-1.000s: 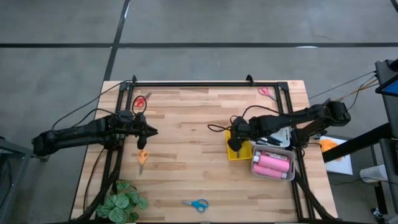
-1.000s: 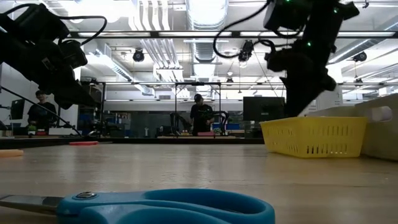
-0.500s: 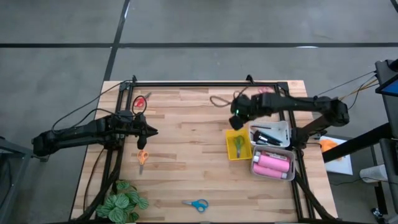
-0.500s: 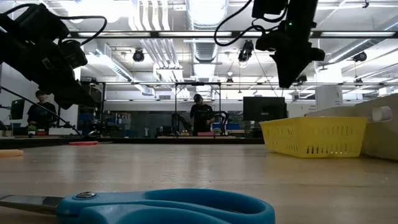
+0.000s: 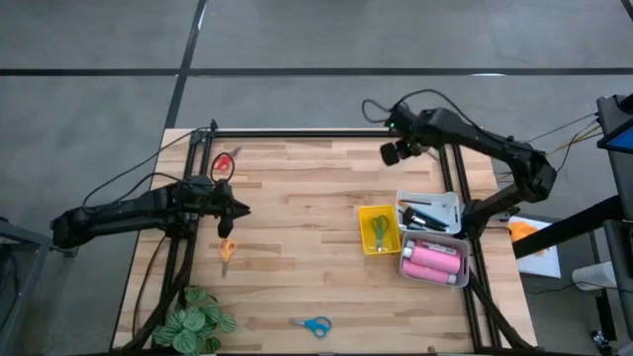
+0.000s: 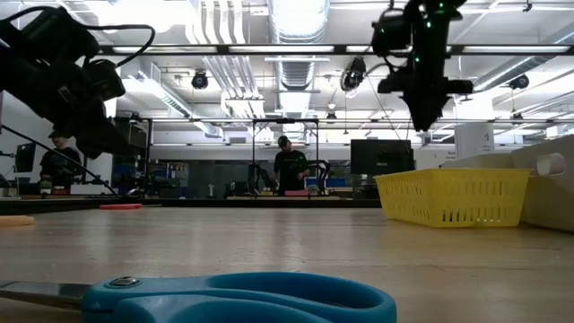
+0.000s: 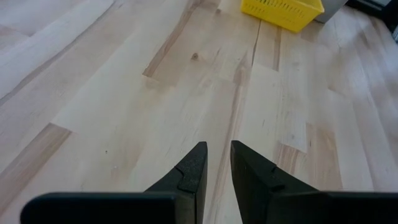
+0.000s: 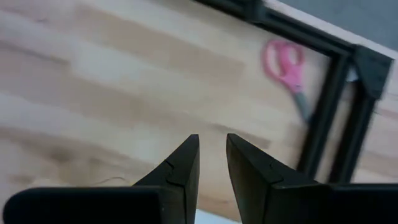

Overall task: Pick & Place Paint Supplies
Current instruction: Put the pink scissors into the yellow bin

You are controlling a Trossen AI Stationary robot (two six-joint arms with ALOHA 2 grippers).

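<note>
Since a second ago the right gripper has swung from the yellow tray to the table's far edge, near the pink scissors; its fingers stand a narrow slit apart, holding nothing. Green scissors lie inside the yellow tray. Just beyond that tray sit the white tray with dark brushes and pink bottles. Well apart from it, orange scissors, red scissors and blue scissors lie on the table. Near the orange pair, the left gripper hovers, nearly closed and empty.
</note>
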